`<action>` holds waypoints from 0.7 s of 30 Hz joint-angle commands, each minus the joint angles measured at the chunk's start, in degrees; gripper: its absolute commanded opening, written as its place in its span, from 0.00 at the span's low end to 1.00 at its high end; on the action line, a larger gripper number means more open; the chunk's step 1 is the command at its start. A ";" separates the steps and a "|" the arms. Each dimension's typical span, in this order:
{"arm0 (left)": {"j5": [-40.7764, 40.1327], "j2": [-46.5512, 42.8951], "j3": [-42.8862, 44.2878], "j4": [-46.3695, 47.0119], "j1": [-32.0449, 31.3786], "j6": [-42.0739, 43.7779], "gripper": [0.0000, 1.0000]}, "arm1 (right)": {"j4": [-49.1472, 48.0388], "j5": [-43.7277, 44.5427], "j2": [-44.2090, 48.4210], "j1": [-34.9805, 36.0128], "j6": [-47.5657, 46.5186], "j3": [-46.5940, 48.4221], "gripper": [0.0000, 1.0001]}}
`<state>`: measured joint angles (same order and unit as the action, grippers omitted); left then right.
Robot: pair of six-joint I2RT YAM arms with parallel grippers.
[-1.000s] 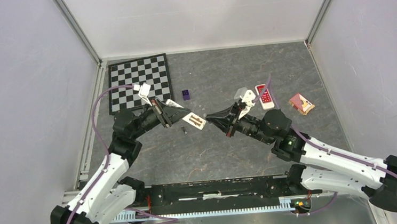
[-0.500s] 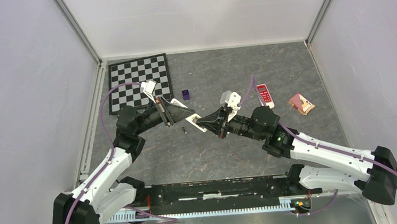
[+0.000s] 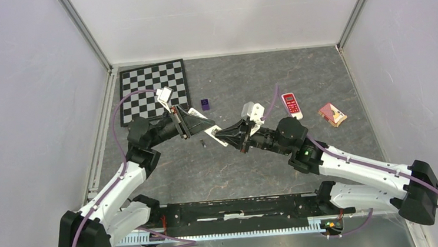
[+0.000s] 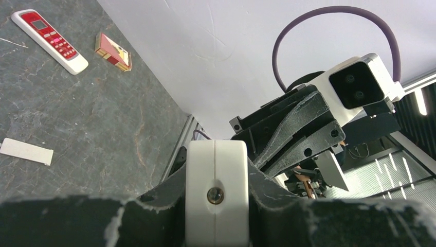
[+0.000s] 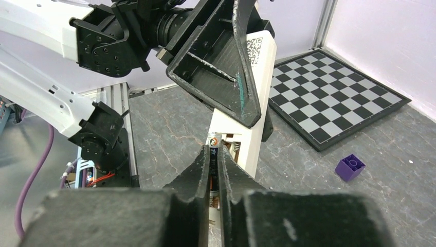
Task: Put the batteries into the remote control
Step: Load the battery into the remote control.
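My left gripper [image 3: 192, 123] is shut on the long white remote control [image 3: 210, 130] and holds it tilted above the table; its end shows between the fingers in the left wrist view [image 4: 216, 195]. My right gripper [image 3: 226, 136] is shut on a dark battery [image 5: 214, 153] and holds its tip at the remote's [image 5: 247, 128] open compartment, where a spring shows. A second battery [image 3: 203, 142] lies on the table below the remote.
A purple cube [image 3: 205, 104] and a chessboard [image 3: 155, 92] lie at the back left. A red-faced remote [image 3: 291, 106] and a small red packet [image 3: 333, 114] lie to the right. A flat white strip [image 4: 25, 151] lies on the table.
My right gripper has moved left with the battery up to the remote's open end. The left gripper shifted the remote slightly. In the last half second almost nothing moved.
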<state>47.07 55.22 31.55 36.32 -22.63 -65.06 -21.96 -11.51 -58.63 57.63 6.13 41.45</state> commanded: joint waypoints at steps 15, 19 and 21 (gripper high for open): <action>0.10 -1.25 1.61 1.15 -0.25 -1.92 0.02 | -1.08 3.50 2.27 -0.08 3.07 1.47 0.40; -2.40 -1.52 1.35 -1.47 -0.26 1.32 0.02 | 1.20 8.50 3.43 -0.12 7.81 2.59 0.65; -3.64 -1.36 0.91 -1.44 -0.26 2.48 0.02 | 4.66 15.67 4.21 -0.23 11.31 3.53 0.77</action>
<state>45.82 54.89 31.55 34.52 -22.63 -66.24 -21.26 -6.85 -56.60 57.63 10.98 41.50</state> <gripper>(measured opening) 0.323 0.666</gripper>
